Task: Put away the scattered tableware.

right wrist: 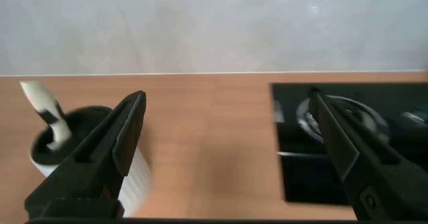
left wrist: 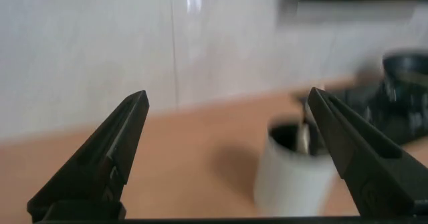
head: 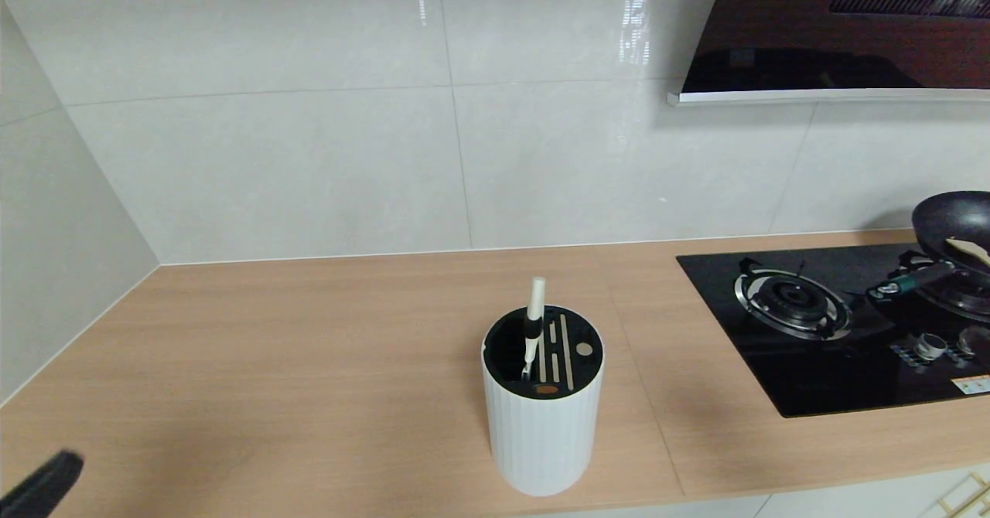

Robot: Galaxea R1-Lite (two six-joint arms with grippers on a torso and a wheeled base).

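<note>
1. Standing slightly tilted in the open compartment of the white ribbed utensil holder [head: 544, 433], a cream-handled utensil [head: 533, 323] sits on the wooden countertop [head: 309, 332].
2. Left gripper [left wrist: 227, 93] hangs spread wide and empty, facing the holder.
3. Right gripper [right wrist: 227, 95] gapes wide and empty, facing the counter between the holder and the gas hob [head: 781, 371].

The left gripper [left wrist: 227, 93] has its two black, tapered fingers [left wrist: 114, 157] spread wide apart, with nothing between them. The right gripper [right wrist: 227, 97] is spread just as wide, its fingers [right wrist: 354, 157] likewise empty. A dark end of the left arm [head: 42, 487] shows at the head view's lower left corner.
</note>
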